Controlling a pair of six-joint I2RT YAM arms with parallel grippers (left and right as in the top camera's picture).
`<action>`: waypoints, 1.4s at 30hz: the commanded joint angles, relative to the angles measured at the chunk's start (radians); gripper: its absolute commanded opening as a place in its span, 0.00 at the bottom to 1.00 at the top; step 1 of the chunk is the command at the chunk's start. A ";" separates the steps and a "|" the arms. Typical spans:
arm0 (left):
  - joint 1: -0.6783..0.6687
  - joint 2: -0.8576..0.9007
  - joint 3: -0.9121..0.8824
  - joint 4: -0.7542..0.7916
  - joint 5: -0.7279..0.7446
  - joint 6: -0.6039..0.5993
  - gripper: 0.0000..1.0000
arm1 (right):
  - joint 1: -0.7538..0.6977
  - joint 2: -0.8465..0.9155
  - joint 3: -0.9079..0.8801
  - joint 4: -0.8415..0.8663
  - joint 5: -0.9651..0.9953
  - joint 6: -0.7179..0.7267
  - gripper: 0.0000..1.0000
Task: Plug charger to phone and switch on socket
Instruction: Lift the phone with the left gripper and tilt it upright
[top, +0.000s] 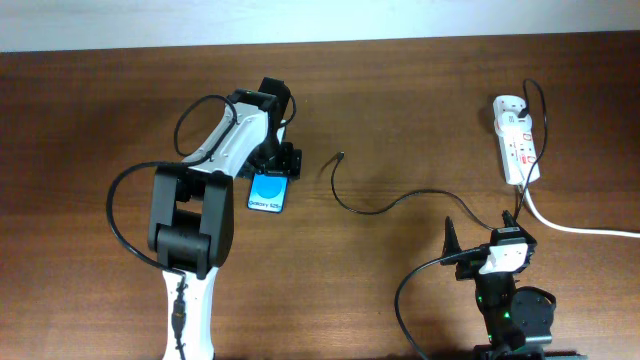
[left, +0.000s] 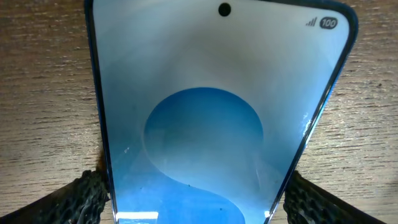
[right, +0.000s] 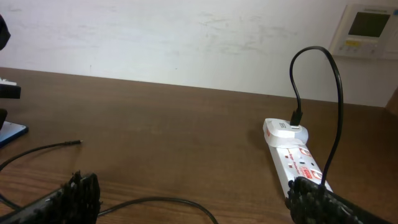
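Left gripper (left: 199, 196) closing on phone (left: 205, 93) edges; right gripper (right: 196, 196) spread open near socket (right: 295, 158); charger (right: 74, 143) tip free.

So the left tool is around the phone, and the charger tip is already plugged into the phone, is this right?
Only the last part is wrong. The left tool is around the phone, but the charger tip is not plugged in: it lies free on the table, apart from the phone. The overhead view shows it.

The left arm (top: 225, 140) stretches forward, the left gripper (top: 272, 163) closing on the phone (top: 268, 192) at its edges — the right gripper (top: 479, 226) hangs near its base, fingers spread wide.
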 joint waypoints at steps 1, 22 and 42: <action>-0.004 0.041 0.002 0.003 -0.008 0.070 0.91 | 0.008 -0.007 -0.005 -0.004 0.009 0.003 0.98; -0.003 0.040 0.104 -0.070 0.037 -0.008 0.61 | 0.008 -0.007 -0.005 -0.004 0.008 0.003 0.98; -0.003 0.040 0.468 -0.355 0.577 -0.140 0.00 | 0.008 -0.007 -0.005 -0.003 0.009 0.003 0.98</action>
